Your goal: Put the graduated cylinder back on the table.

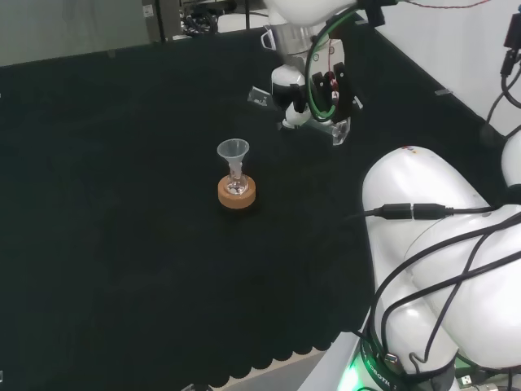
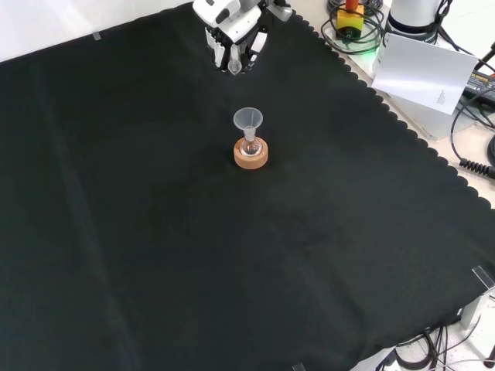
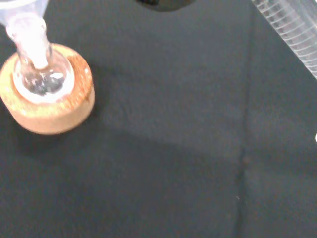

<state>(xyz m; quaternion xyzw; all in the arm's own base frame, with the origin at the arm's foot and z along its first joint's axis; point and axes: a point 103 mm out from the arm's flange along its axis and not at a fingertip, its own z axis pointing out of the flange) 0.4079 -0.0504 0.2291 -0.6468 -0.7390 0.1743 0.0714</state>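
Hand (image 2: 232, 35) gripped clear cylinder (image 2: 233, 59) above cloth (image 2: 155, 232), w/ funnel (image 2: 248, 120) in flask (image 2: 250, 147) on cork ring (image 2: 250, 157) nearby.

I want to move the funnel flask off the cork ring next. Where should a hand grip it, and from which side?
Probably at the flask neck just under the funnel, coming from above or level from a side. It stands upright in the cork ring, whose rim surrounds the round bulb, so only the narrow neck and the bulb's upper part are exposed, and the cloth around it is clear.

funnel (image 1: 233, 150) in flask (image 1: 237, 184), cork ring (image 1: 237, 195)
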